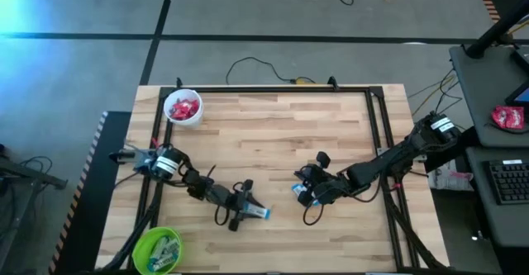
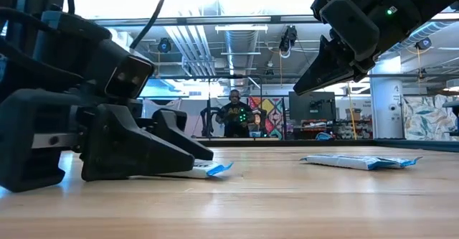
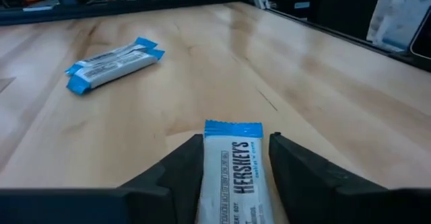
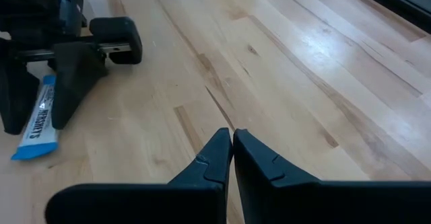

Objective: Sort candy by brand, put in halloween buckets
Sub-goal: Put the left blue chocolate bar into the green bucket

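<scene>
- High view: the wooden table (image 1: 273, 135) fills the lower middle of the frame, with both dark arms reaching in toward its near-middle.
- The left arm lies low along the table's left side. Its left claw (image 1: 250, 211) is down on the wood, with a finger on either side of a light blue and white bar (image 3: 232, 177). The bar's wrapper reads HERSHEY'S in the left wrist view. The fingers (image 3: 176, 171) sit close against its long edges, not yet grasping it.
- The right arm comes in from the right edge. Its right claw (image 4: 232, 150) hangs well above the table with its fingers clenched tip to tip, holding nothing.
- The lime green bucket (image 1: 156, 249) stands at the table's front left corner, with pale wrapped pieces inside.
- The white bucket (image 1: 183, 108) stands at the back left corner, holding red candy (image 1: 183, 106).
- A second light blue and white bar (image 2: 362, 161) lies flat on the wood near the right claw.
</scene>
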Controlling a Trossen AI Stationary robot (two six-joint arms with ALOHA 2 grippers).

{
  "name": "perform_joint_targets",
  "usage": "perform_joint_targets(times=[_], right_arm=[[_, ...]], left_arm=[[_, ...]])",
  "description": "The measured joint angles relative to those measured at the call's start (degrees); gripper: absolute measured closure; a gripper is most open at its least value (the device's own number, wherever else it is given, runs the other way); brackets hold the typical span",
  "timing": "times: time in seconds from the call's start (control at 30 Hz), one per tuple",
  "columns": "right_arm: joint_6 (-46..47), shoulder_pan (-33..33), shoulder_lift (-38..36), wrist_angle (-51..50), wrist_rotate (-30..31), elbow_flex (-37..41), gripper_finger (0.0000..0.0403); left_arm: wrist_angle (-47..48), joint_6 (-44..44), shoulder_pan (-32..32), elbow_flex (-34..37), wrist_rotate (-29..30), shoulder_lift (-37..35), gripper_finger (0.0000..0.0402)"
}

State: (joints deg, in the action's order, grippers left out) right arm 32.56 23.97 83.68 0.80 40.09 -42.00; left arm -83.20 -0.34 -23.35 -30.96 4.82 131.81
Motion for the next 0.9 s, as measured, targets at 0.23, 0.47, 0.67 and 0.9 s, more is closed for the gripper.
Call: perform_joint_targets(times=[0.23, 0.47, 0.67, 0.9], right_arm=[[0.00, 0.00, 0.00, 0.00, -0.01, 0.00, 0.0390], [0.00, 0.00, 0.00, -0.02, -0.01, 0.00, 0.0390], [0.00, 0.00, 0.00, -0.01, -0.01, 0.00, 0.0390], [0.00, 0.00, 0.00, -0.02, -0.01, 0.00, 0.0390]], left_arm=[[1.33, -0.07, -0.15, -0.43, 2.05, -0.03, 0.0286], [1.72, -2.05, -0.50, -0.57, 3.87, -0.07, 0.0297], [2.11, -3.06, -0.79, -0.57, 4.03, -0.11, 0.0267], [2.19, -4.48, -2.00, -0.59, 4.17, -0.12, 0.0224]])
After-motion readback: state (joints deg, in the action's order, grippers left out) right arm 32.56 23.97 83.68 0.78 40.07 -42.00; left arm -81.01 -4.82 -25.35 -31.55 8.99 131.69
